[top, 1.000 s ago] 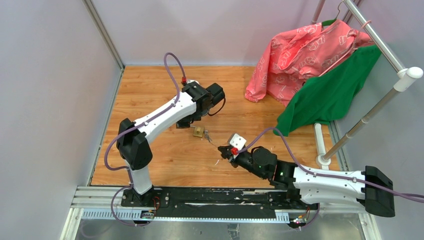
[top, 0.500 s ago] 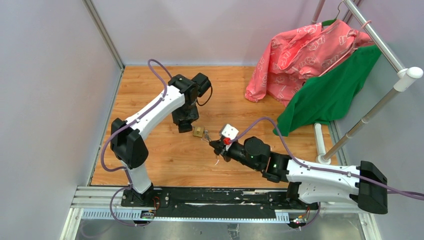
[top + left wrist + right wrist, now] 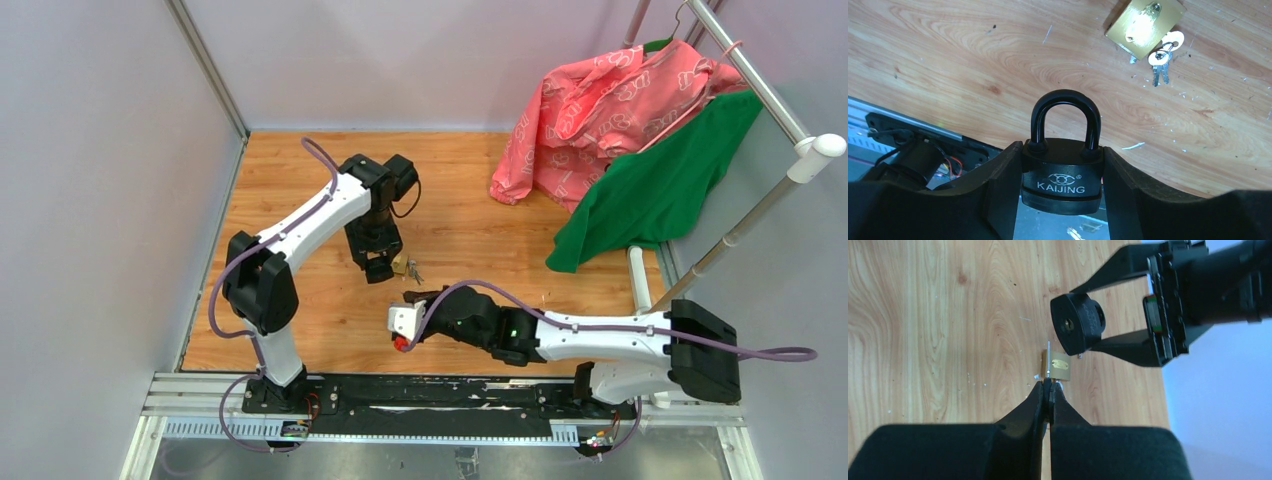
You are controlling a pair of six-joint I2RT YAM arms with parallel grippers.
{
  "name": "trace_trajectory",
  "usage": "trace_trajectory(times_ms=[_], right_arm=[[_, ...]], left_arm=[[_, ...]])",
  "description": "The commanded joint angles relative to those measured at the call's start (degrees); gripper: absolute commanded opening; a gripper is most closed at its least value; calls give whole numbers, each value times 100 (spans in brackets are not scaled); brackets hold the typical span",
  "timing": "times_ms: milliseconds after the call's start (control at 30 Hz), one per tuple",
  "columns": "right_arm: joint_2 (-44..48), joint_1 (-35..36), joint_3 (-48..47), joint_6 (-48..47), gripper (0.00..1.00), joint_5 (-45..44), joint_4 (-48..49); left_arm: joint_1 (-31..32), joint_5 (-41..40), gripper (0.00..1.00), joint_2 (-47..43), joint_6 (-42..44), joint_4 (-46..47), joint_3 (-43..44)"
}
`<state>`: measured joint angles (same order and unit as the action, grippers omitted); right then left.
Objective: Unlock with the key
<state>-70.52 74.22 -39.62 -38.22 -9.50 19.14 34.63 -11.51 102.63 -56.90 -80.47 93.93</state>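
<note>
While jaws of the left arm (image 3: 310, 220) clamp the black KAIJING padlock (image 3: 1062, 181) keyhole-outward, those of the right arm (image 3: 600, 345) pinch the key (image 3: 1048, 357), blade aimed near that padlock, evidently for insertion.

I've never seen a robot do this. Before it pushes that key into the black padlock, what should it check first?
1. Lock grip: black padlock clamped in the left gripper: ok.
2. Key grip: key pinched in the shut right gripper, blade sticking out: ok.
3. Facing: keyhole turned toward the key: ok.
4. Alignment: blade tip on the keyhole: not ok; in the right wrist view it sits lower, apart from it.
5. Match: key fits this lock: cannot tell.
6. Clutter: brass padlock and spare keys lie on the table, apart from the held lock: ok.
</note>
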Motion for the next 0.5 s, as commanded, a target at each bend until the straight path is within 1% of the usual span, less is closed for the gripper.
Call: trace_trajectory(times_ms=[0, 300, 467], right_arm=[[-259, 264, -265, -1158, 0, -257, 136], [-943, 529, -559, -1916, 0, -940, 485], [-1176, 567, -720, -2054, 0, -1021, 459]], left_arm=[[-159, 347, 0, -22, -214, -233, -94], [-410, 850, 0, -203, -421, -222, -405], [-481, 1055, 0, -259, -475, -223, -429]])
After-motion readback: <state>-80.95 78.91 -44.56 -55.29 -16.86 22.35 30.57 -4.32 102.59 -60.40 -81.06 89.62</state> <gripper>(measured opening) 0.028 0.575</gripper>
